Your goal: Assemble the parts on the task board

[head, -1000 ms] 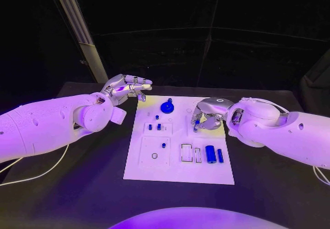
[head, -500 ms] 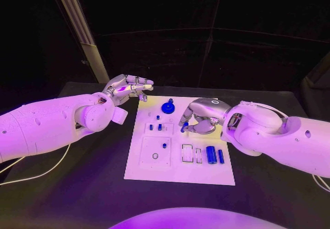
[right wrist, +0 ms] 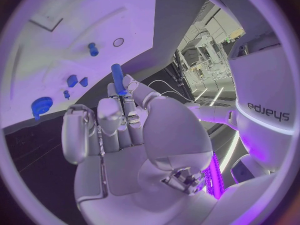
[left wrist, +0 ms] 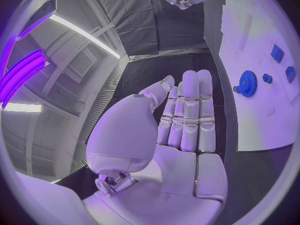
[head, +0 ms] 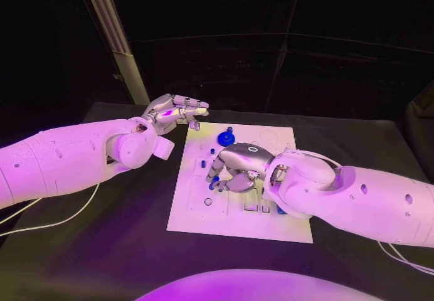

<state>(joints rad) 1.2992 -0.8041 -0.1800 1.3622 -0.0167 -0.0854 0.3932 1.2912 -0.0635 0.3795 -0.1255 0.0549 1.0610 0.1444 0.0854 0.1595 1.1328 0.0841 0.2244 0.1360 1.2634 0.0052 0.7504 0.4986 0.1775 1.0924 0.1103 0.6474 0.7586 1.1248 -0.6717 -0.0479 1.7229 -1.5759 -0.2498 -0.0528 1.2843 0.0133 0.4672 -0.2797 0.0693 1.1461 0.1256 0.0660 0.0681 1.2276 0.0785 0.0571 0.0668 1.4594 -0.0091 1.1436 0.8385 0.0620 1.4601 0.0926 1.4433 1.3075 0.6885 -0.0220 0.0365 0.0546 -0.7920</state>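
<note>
Reading "sharpa" on the white forearm casing in the right wrist view gives the only legible writing. The right hand (head: 237,169) hangs over the middle of the task board (head: 271,222), which lies on the black counter (head: 118,251). Its fingers pinch a slim blue peg (right wrist: 117,78) between thumb and fingertips; in the right wrist view the peg stands up past the fingertips, pointing toward the board's surface, and in the head view its blue tip shows at the hand's lower left edge (head: 215,184), well above the board.

The left hand (head: 172,111) is raised above the counter near the board's far left corner, holding nothing. In the left wrist view its fingers (left wrist: 189,110) lie straight and side by side, the thumb set apart.

On the far part of the board sits a blue gear (head: 225,135); the left wrist view shows its toothed rim (left wrist: 247,83), which the head view does not resolve. Small blue parts (right wrist: 77,80) sit near it, seen plainly from the right wrist, partly covered by the right hand from the head camera. A further blue part (right wrist: 93,48) stands beside a round hole (right wrist: 118,42) in the board.
</note>
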